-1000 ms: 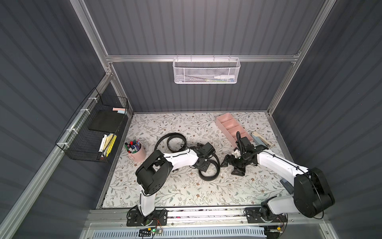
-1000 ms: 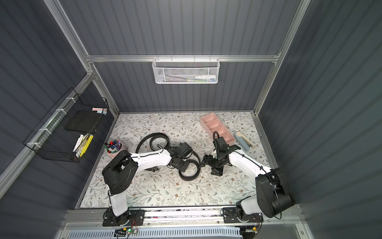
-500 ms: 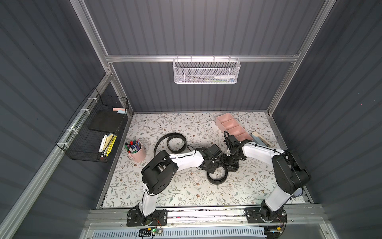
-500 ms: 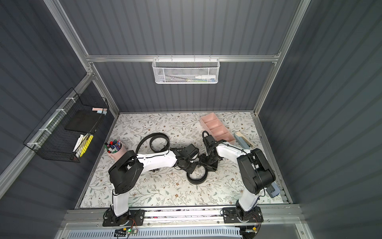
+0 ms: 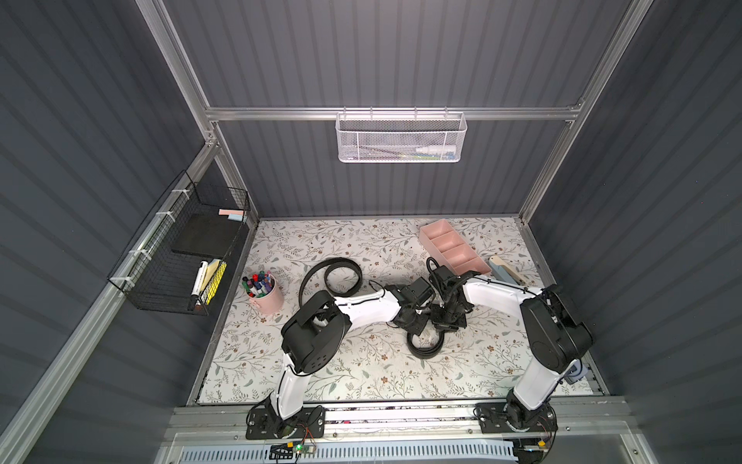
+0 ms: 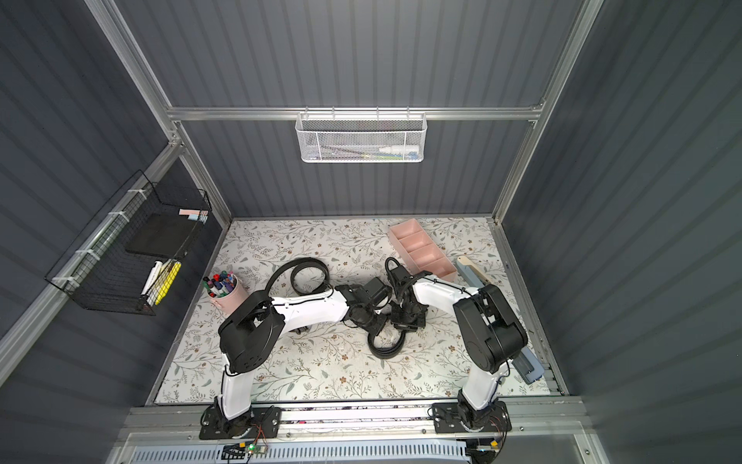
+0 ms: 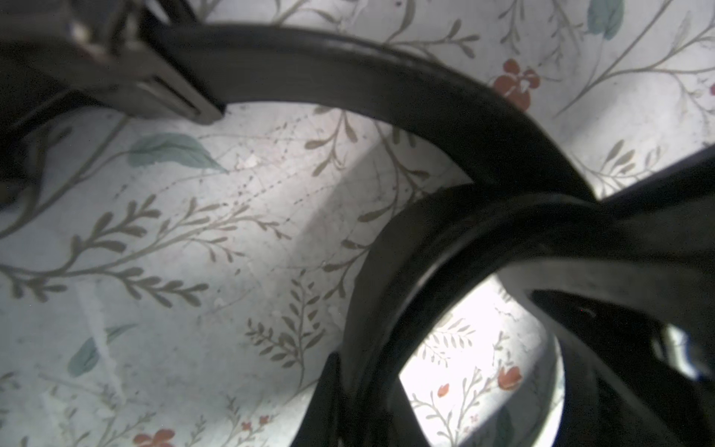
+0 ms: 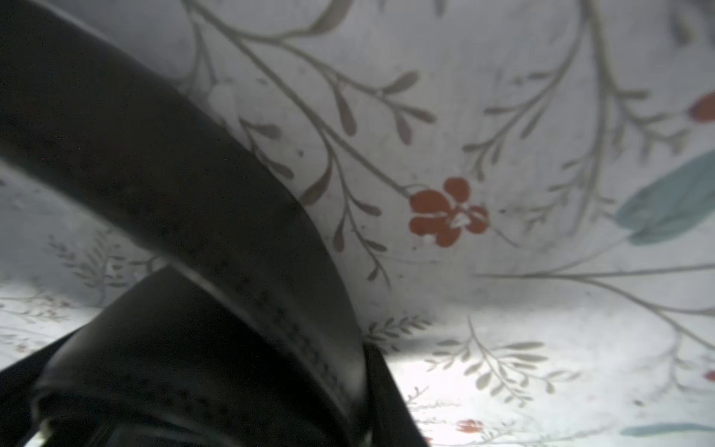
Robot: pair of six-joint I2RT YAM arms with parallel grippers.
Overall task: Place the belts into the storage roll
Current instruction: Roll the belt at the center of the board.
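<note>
Left wrist view: the coiled belt stands on edge on the floral mat, several strap layers pinched in the narrow jaws of the left gripper. In both top views this coil lies mid-table, nearest the arm bases. The right gripper is down against the coil's other side. Its wrist view shows strap beside a finger, but I cannot tell whether it is clamped. Farther back lies the loose belt. The storage roll sits at the far right, well apart from both belts.
</note>
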